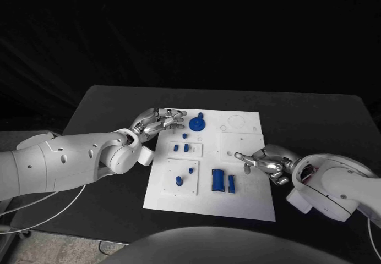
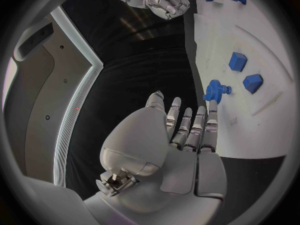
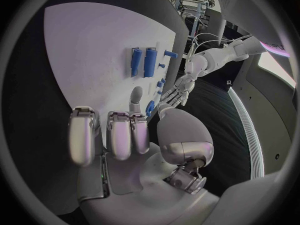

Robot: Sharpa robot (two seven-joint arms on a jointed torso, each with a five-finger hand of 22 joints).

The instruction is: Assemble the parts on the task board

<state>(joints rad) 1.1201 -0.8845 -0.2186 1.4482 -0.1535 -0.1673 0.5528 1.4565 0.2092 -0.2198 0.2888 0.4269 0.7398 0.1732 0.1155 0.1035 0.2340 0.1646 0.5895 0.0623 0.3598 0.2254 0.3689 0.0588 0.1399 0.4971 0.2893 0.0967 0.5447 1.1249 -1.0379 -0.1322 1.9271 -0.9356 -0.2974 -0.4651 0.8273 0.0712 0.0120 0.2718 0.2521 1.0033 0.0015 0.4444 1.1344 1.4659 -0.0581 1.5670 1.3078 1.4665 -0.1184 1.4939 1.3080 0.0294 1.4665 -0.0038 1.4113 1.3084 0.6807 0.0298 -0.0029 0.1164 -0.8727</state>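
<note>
White and flat, the task board (image 1: 238, 206) lies in the middle of the black table (image 1: 103, 110), its long sides running away from the robot. The left hand (image 1: 161, 121) hovers over the board's far left corner, released, with its fingers (image 2: 195, 127) stretched out side by side and holding nothing; their tips are well above a blue gear (image 1: 197, 122) that stands near that corner, not touching it. The right hand (image 1: 266, 161) hangs over the board's right edge about halfway along, also released, fingers loosely apart and empty. Close to the left edge, two small blue blocks (image 1: 181, 148) sit in a square recess just nearer than the gear. Nearer still, a small blue peg (image 1: 179, 180) stands in a larger recess by the left edge. Two long blue bars (image 1: 222, 180) lie side by side toward the near middle of the board.
</note>
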